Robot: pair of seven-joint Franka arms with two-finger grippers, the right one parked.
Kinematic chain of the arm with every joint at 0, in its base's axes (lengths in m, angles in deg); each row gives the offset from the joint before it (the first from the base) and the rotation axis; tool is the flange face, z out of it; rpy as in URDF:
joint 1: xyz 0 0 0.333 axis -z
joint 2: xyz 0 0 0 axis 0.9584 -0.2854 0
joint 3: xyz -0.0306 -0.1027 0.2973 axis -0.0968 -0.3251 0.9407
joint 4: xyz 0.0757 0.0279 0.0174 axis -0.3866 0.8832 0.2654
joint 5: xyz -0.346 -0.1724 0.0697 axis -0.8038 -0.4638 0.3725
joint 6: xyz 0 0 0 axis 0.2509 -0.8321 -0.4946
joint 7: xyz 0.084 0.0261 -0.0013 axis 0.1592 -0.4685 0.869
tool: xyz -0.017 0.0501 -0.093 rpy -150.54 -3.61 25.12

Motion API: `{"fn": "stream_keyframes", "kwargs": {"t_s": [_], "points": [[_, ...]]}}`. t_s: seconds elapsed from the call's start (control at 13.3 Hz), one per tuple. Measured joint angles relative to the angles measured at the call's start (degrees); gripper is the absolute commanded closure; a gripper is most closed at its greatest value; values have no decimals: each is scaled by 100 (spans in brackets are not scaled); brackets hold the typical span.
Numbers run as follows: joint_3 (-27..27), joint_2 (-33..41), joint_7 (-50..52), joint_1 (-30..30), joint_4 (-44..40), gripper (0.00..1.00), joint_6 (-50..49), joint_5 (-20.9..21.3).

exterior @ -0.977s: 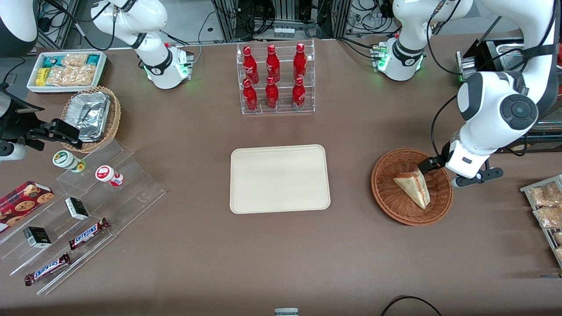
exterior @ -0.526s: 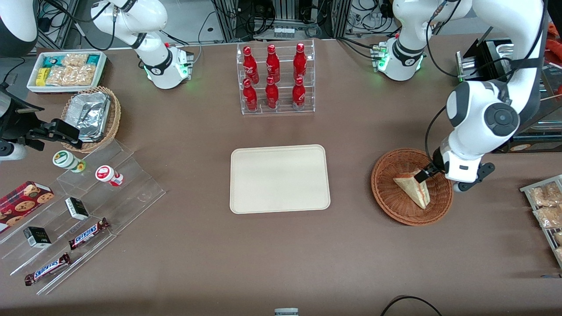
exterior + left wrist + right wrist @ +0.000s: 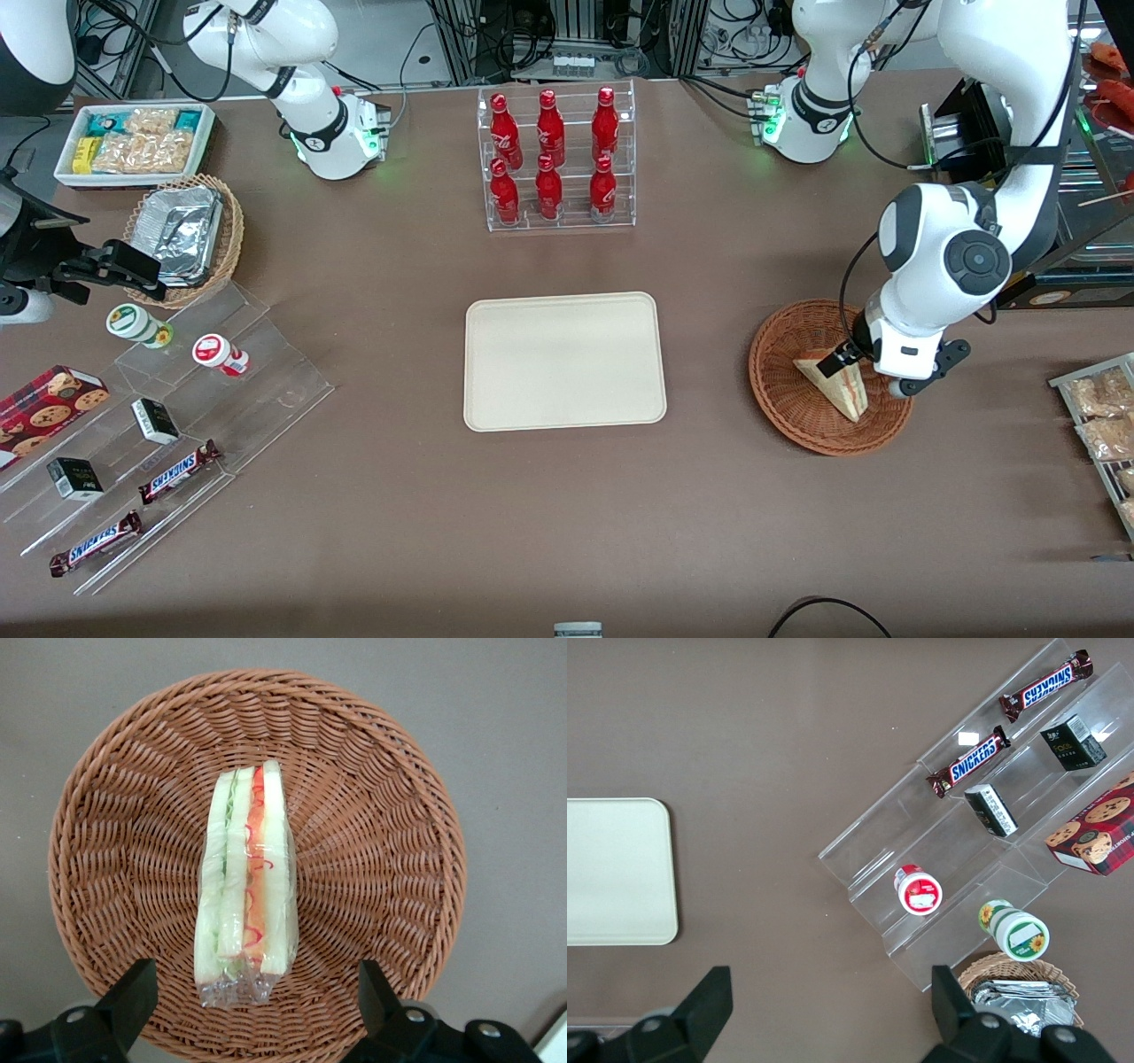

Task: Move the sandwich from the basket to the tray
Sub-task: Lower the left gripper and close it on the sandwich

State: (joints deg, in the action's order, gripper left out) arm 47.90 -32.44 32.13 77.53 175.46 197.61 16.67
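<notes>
Sandwich (image 3: 245, 883) lies on edge in the middle of the basket (image 3: 390, 859), filling layers up, so the gripper (image 3: 252, 997) hangs directly above it with fingers (image 3: 133, 992) spread wide — presumably to straddle the bread faces — while the tray (image 3: 564, 361) waits bare, well apart.

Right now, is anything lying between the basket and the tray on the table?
No. In the front view the stretch between the basket and the tray is bare brown table. The open pincer hangs above the sandwich.
</notes>
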Motion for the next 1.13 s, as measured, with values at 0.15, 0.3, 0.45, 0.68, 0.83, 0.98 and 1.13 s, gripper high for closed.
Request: {"fn": "stream_keyframes", "kwargs": {"t_s": [0.15, 0.3, 0.45, 0.68, 0.83, 0.98, 1.13], "points": [[14, -106, -81, -11, 0, 0, 103, 1], [26, -246, -112, -29, 0, 0, 249, 1], [34, -398, -115, -32, 2, 0, 338, 1], [41, -563, -114, -47, 2, 42, 393, 0], [48, -610, -105, -51, 2, 93, 414, -4], [53, -615, -22, -53, 4, 100, 407, -7], [54, -602, 3, -53, -15, 100, 292, -7]]}}
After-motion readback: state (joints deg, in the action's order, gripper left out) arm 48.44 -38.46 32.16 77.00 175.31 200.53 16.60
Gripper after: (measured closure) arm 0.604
